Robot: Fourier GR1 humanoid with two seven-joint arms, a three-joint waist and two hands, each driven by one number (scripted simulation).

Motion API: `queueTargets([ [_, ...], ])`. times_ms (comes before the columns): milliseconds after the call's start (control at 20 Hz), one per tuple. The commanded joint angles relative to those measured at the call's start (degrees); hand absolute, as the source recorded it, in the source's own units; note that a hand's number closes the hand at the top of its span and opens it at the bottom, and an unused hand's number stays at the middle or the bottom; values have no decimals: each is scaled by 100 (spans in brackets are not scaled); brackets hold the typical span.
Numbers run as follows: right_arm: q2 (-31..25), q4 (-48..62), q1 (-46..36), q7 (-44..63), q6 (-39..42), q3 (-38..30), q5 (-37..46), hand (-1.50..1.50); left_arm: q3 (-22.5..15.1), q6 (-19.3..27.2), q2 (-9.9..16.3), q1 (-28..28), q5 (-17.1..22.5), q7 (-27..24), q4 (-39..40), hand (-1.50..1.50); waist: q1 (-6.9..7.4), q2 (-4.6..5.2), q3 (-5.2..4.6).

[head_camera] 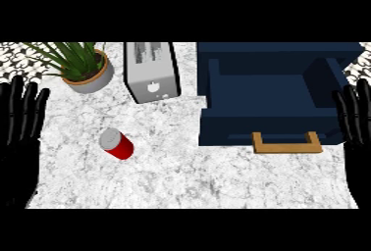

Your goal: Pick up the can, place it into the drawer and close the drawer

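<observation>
A red can (117, 143) with a silver top stands on the white marble counter (181, 176), left of centre. The dark blue drawer (270, 100) sits pulled open at the right, its inside bare, with a wooden handle (286, 143) on its front. My left hand (19, 122) rests open at the left edge, fingers up, well left of the can. My right hand (355, 117) rests open at the right edge, beside the drawer's right wall. Neither hand touches anything.
A silver toaster (150, 71) stands at the back between the can and the drawer. A potted green plant (83, 66) in a grey pot is at the back left. Bare counter lies in front of the can and drawer.
</observation>
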Motion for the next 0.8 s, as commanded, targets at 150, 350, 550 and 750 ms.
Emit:
queueTargets([
  [150, 46, -33, -15, 103, 143, 214, -113, -150, -420, -1966, 620, -406, 1787, -238, 380, -150, -174, 133, -51],
  [350, 331, 379, 322, 952, -476, -113, -29, -150, -617, -3119, 1547, 130, 2114, 287, 963, -150, -206, 206, -55],
  [550, 181, 287, 666, 973, -354, -294, -112, -150, 214, -4094, 2528, -249, 3482, 588, 1408, -150, -85, 128, -29],
  [750, 85, -130, 987, 1198, -259, -498, -317, -150, 1004, -4932, 3370, -180, 4646, 552, 1953, -150, -17, 103, -28],
])
